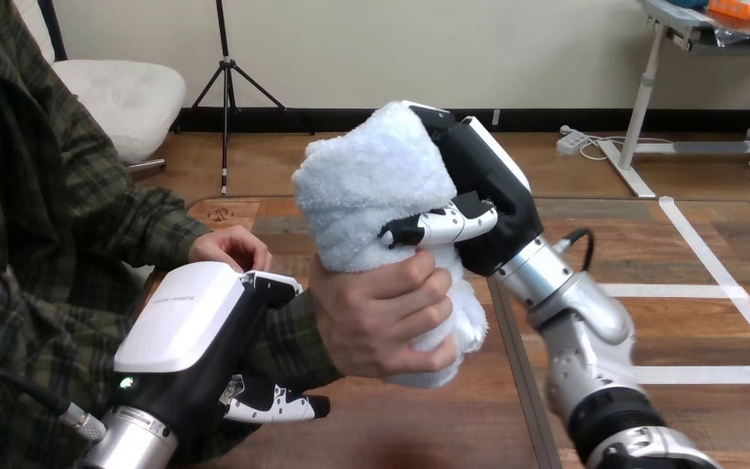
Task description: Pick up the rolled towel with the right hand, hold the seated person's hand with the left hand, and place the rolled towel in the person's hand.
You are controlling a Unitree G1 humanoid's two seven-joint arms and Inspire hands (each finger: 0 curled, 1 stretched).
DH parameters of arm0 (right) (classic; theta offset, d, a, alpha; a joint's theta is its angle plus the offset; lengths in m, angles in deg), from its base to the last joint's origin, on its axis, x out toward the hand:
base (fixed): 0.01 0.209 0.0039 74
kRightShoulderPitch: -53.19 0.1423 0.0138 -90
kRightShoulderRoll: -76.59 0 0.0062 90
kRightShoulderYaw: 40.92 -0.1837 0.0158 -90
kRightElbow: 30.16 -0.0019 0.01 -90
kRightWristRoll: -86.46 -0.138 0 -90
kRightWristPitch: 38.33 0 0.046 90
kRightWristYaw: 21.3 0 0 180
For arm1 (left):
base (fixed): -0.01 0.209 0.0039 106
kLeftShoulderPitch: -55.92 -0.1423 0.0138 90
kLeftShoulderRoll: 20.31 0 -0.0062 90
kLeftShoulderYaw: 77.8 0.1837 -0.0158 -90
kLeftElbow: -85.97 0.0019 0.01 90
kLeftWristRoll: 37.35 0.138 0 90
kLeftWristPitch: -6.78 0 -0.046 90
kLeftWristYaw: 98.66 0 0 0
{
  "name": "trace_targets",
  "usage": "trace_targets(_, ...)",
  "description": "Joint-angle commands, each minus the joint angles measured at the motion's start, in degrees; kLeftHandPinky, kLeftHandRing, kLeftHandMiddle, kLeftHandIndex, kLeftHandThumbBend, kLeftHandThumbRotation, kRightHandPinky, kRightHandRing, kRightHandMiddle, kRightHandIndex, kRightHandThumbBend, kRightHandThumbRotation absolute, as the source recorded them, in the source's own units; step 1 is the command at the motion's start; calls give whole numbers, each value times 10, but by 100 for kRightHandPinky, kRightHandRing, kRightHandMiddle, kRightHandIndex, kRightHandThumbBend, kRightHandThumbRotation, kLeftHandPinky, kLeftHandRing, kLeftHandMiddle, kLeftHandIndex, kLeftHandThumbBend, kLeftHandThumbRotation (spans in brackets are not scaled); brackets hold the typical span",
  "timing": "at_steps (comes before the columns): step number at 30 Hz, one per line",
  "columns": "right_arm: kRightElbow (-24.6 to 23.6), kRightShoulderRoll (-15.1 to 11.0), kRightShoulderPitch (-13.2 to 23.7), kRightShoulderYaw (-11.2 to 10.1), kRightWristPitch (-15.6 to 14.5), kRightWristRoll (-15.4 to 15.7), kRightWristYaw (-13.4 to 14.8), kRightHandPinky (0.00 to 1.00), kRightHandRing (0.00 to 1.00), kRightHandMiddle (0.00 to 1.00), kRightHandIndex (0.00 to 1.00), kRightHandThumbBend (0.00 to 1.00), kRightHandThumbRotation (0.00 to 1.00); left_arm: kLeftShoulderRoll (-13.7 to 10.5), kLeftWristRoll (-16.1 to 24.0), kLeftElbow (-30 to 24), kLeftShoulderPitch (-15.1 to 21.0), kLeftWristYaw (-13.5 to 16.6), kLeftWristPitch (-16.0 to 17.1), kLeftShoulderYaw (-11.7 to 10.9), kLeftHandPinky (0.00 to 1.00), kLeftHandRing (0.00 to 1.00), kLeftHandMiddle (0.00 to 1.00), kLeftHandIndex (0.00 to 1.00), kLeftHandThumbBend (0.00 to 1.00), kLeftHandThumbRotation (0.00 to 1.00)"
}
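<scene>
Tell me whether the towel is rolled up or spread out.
Rolled up: the towel is a thick upright bundle, with the right hand curled round its top and the person's hand gripping its lower part.

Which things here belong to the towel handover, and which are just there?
Job: towel; right hand; left hand; person's hand on the towel.
Idle: person's other hand; table.

site: robot lab/test room | tripod (pixel 224 88) behind-left of right hand (pixel 488 191) | white tape lines (pixel 674 290) on table top to its right | desk (pixel 648 93) with orange box (pixel 742 8), power strip (pixel 573 143) with loose cable, behind-right | wooden table (pixel 420 420) below it
</scene>
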Motion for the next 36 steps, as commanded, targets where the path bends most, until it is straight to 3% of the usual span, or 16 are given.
trace_targets(1,-45,-18,1,19,-10,19,18,59,72,73,76,97,36,5,-2,-11,35,-10,1,20,35,38,44,46,99,1)
trace_targets(6,-62,-30,-6,25,-18,33,46,76,88,85,88,99,48,1,-4,-2,37,-9,3,17,41,45,50,52,100,7)
trace_targets(9,-68,-35,-9,29,-14,39,61,80,92,88,91,100,51,0,-5,4,38,-7,5,15,43,47,52,54,100,9)
trace_targets(13,-75,-45,-14,32,-1,51,83,82,94,91,95,100,58,-5,-2,20,38,0,11,12,46,50,55,58,100,13)
trace_targets(23,-97,-67,-22,27,-17,50,105,84,97,94,98,100,66,-25,11,71,43,23,33,7,53,59,65,69,100,27)
trace_targets(36,-94,-96,-24,19,-11,43,113,87,98,95,100,100,69,-53,46,103,38,48,46,-3,83,82,83,89,100,53)
